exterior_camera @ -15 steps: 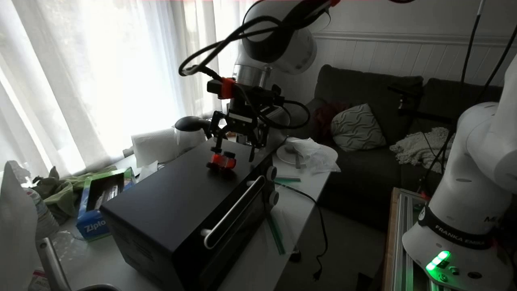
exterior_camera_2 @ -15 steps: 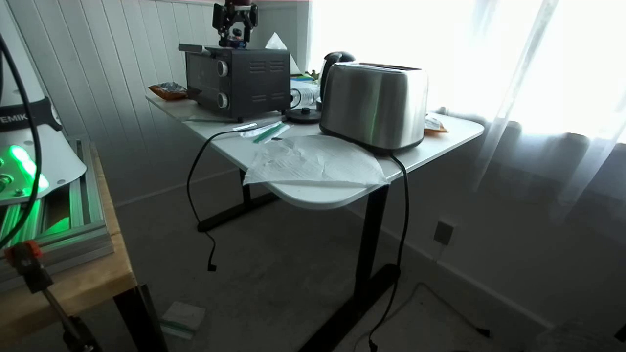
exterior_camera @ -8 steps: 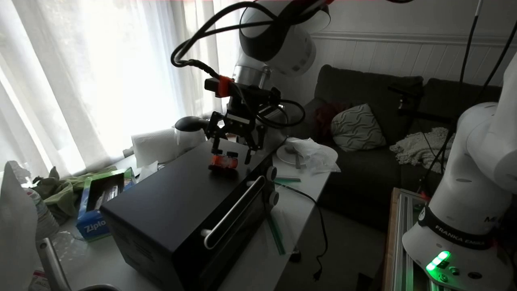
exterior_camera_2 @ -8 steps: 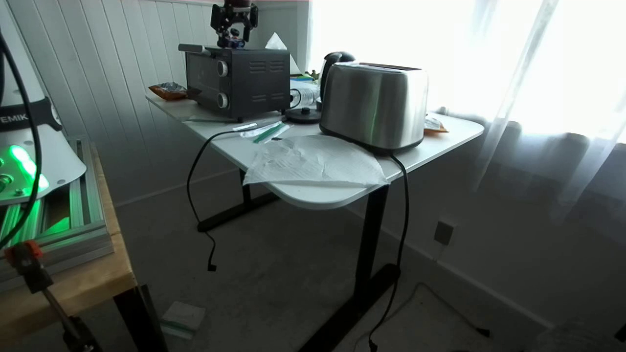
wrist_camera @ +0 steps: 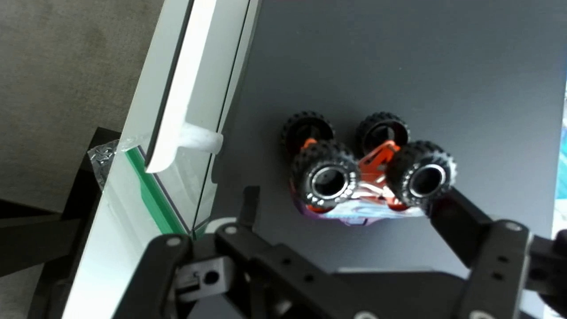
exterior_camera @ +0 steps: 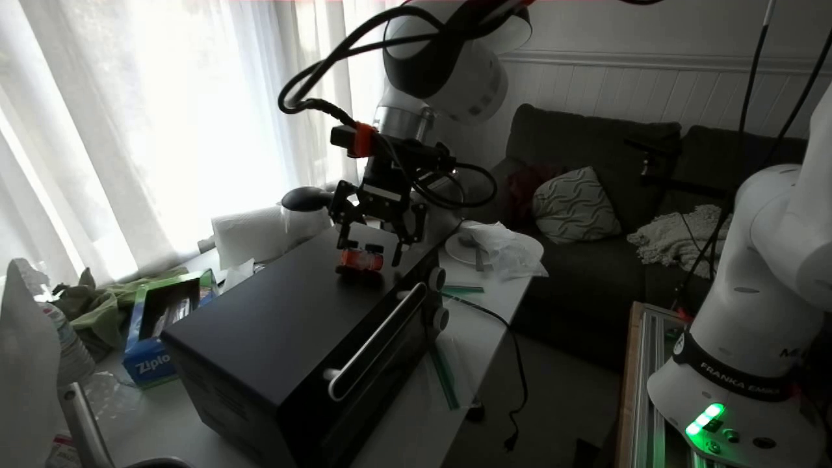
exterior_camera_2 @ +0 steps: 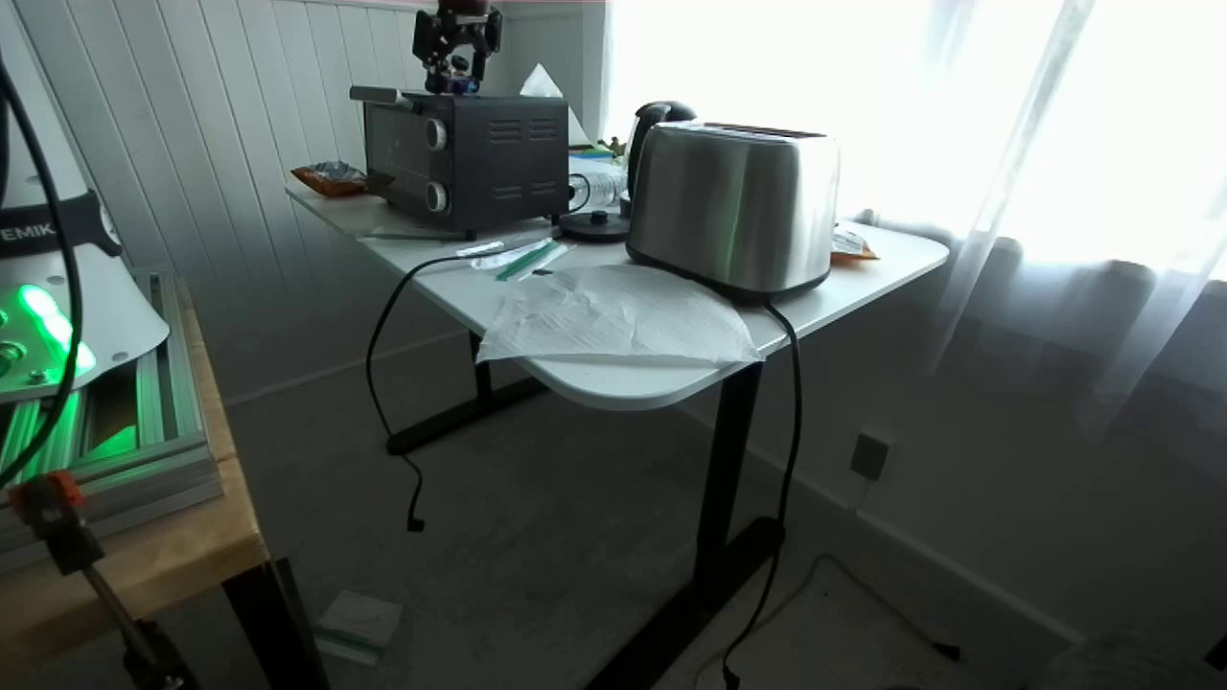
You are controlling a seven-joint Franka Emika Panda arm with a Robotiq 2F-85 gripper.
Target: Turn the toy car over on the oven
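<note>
The toy car lies on its side on top of the black oven, near the knob end. In the wrist view the car shows black wheels, an orange underside and a blue-purple body. Two wheels face up toward the camera. My gripper is open above the oven top, with its fingers either side of the car. In the wrist view, one finger reaches the car's end, touching or nearly so; the other finger is apart from it. The car is small and partly hidden by the fingers in an exterior view.
The oven's silver bar handle runs along its front edge, close to the car. A Ziploc box and a paper roll stand behind the oven. A plate sits beyond it. A silver toaster stands on the table.
My gripper has shifted slightly left in an exterior view. The car has gone from tilted to lying more level on its side. In the last half second little has changed.
</note>
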